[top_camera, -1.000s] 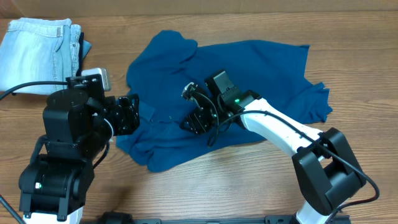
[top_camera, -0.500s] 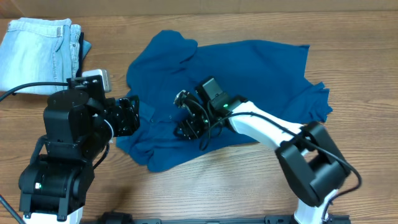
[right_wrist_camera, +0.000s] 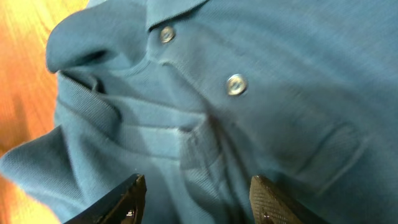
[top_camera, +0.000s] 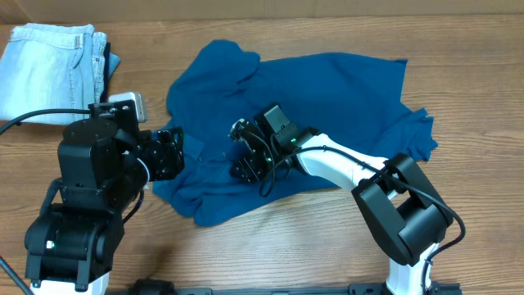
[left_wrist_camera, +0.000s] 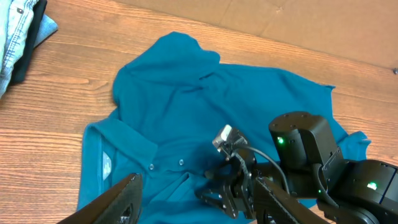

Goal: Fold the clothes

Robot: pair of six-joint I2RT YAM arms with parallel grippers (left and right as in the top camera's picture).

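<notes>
While both arms are reaching in from the near edge of the wooden tabletop (top_camera: 270, 246), the left end effector (top_camera: 172, 152) is hanging at the left border of the polo shirt (top_camera: 327, 90), released, its two fingers (left_wrist_camera: 127, 198) standing wide apart with nothing between them. Next over, the right end effector (top_camera: 246, 164) is sitting low over the near-middle of the shirt, also released. Its wrist view is showing both fingers spread with teal knit filling the gap beneath them, but I cannot tell whether the tips are touching the fabric. Just ahead of those fingers the placket is lying rumpled, two pale buttons (right_wrist_camera: 236, 84) are showing on it, and folds are bunching up to the left of them. Toward the left arm the collar (left_wrist_camera: 121, 134) is lying open, with a small label showing inside it. The shirt itself is lying unfolded and wrinkled across the middle of the tabletop, spreading from near left to far right, one sleeve sticking out at the right side and another part humping up at the far left. Beyond the left arm, at the far left corner, pale denim jeans (top_camera: 49, 70) are sitting in a folded pile, well apart from the shirt, with a dark garment edge peeking out beside them.
</notes>
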